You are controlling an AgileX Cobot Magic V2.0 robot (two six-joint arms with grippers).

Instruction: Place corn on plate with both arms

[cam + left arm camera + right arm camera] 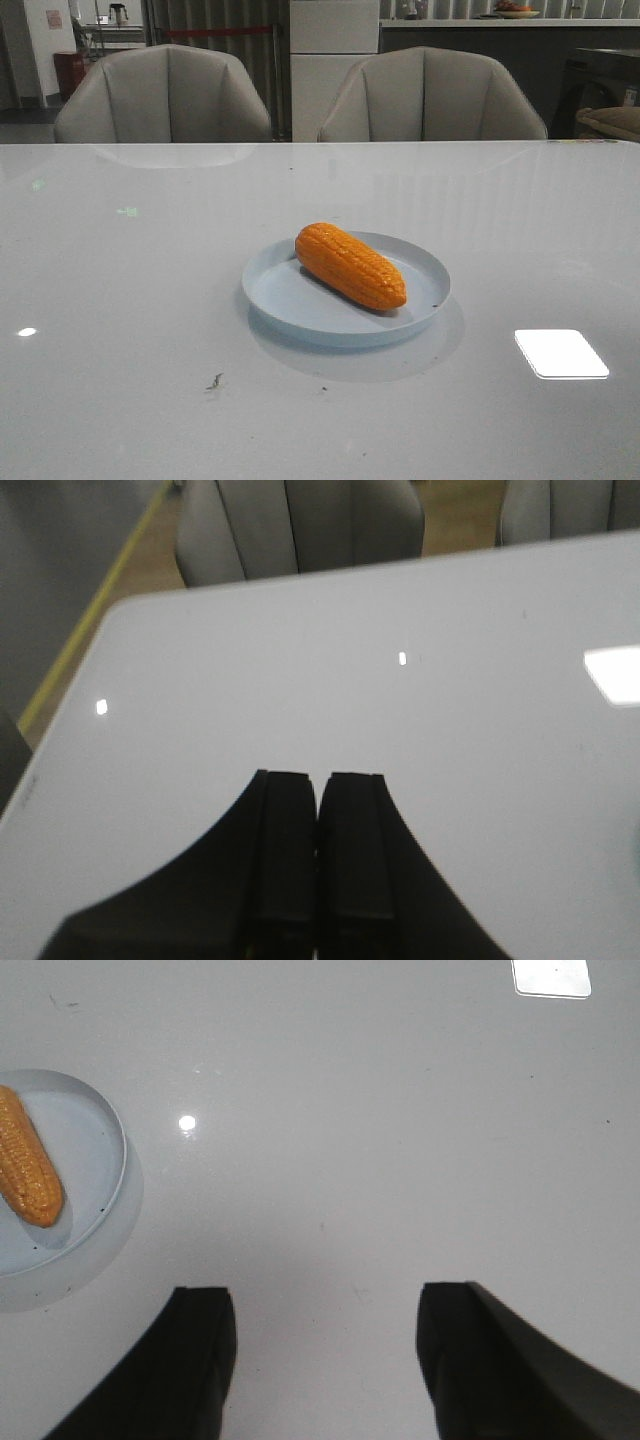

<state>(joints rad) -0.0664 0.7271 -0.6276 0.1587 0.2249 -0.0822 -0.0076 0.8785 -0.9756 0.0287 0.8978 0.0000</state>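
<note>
The orange corn (350,265) lies at a slant inside the pale blue plate (278,298) in the middle of the white table. Neither arm shows in the front view. In the left wrist view my left gripper (319,776) is shut and empty above bare table, with no corn and only a sliver of the plate in sight. In the right wrist view my right gripper (326,1300) is open and empty above bare table. The plate (92,1150) and the corn (28,1168) show at that view's edge, well apart from the fingers.
Two grey chairs (165,95) (432,97) stand behind the table's far edge. A bright light reflection (561,353) lies on the table to the right of the plate. Small dark specks (214,382) lie near the front.
</note>
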